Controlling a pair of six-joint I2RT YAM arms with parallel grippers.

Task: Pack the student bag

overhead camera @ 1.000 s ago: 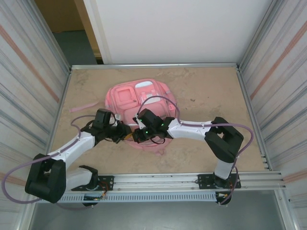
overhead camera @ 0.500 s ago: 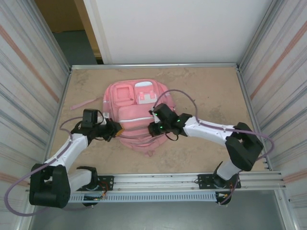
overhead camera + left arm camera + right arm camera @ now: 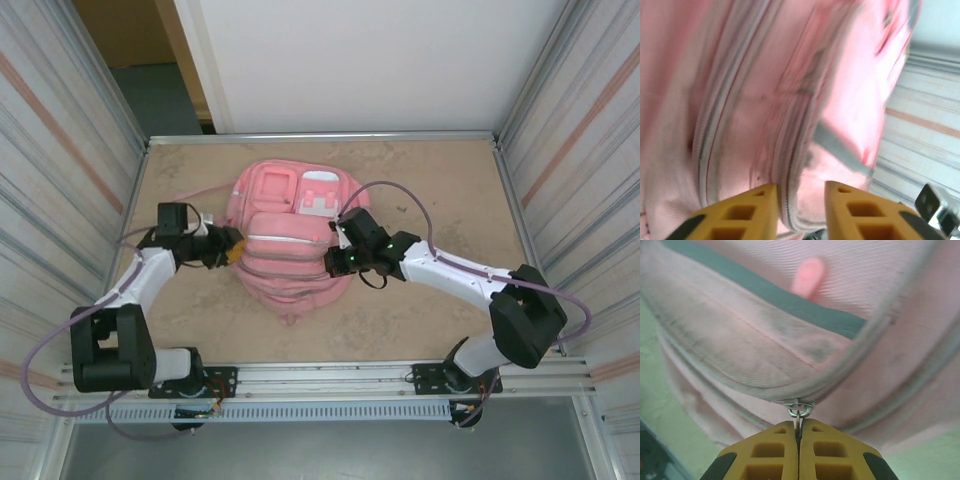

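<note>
Yellow fingertips of your right gripper (image 3: 799, 432) are pressed flat together in the right wrist view, pinching the small metal zip pull (image 3: 798, 412) that hangs from a grey zip line on the student bag (image 3: 765, 340).

In the left wrist view your left gripper (image 3: 801, 192) has its 2 yellow fingers a little apart. A fold of pink fabric with a zip seam fills the gap between them, but they are opening, not clamped on that fold.

From above, the student bag (image 3: 290, 270) sits at the middle of the table (image 3: 430, 190). The left gripper (image 3: 228, 248) is on its 9 o'clock edge and the right gripper (image 3: 335, 262) on its 3 o'clock edge.

Compared with 1 second ago, your grippers have parted. They were almost side by side over the bag's 6 o'clock end, and now they flank it. Over the last half second the left gripper has drawn back toward 10 o'clock, and the right arm's elbow has swung out toward 4 o'clock. The bag has followed: it lies a touch nearer 12 o'clock and looks rounder and fuller.

Farther off, a thin pink strap (image 3: 195, 195) trails from the bag toward 10 o'clock, closer in than before. The white-and-pink patch (image 3: 322, 197) sits on a pocket at the bag's 12 o'clock end.
</note>
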